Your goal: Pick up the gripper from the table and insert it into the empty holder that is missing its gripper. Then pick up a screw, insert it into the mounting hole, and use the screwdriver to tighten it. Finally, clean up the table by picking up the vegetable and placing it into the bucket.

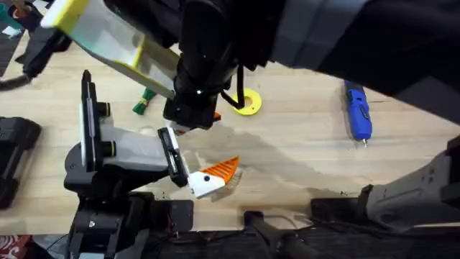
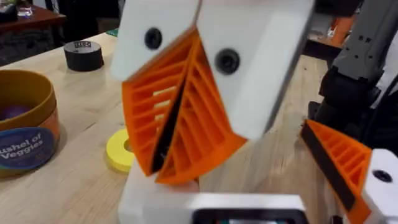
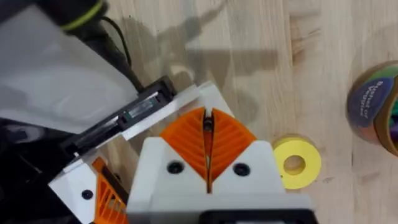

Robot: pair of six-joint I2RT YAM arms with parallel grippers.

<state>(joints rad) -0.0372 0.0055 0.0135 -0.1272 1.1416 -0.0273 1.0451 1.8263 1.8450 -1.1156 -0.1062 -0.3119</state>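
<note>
screwdriver (image 1: 358, 111) lies untouched on the surface (image 1: 302, 151), vegetable (image 1: 143, 101) not yet in the bucket (image 2: 25, 121); fastening and cleanup remain. right end effector (image 3: 207, 163) pads are pressed together. left end effector (image 1: 208, 176) state: cannot tell.

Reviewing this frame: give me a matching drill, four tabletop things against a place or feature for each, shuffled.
Things:
1. blue cylindrical electric screwdriver
2. flat yellow ring-shaped disc
3. small dark-green leafy toy vegetable
4. round orange-yellow bucket

Descriptions:
a. dark blue printed band round its lower part
b. lies alone at the right in the overhead view
c. hole through its middle
d. lies left of the ring in the overhead view

Pairs: 1-b, 2-c, 3-d, 4-a
</note>
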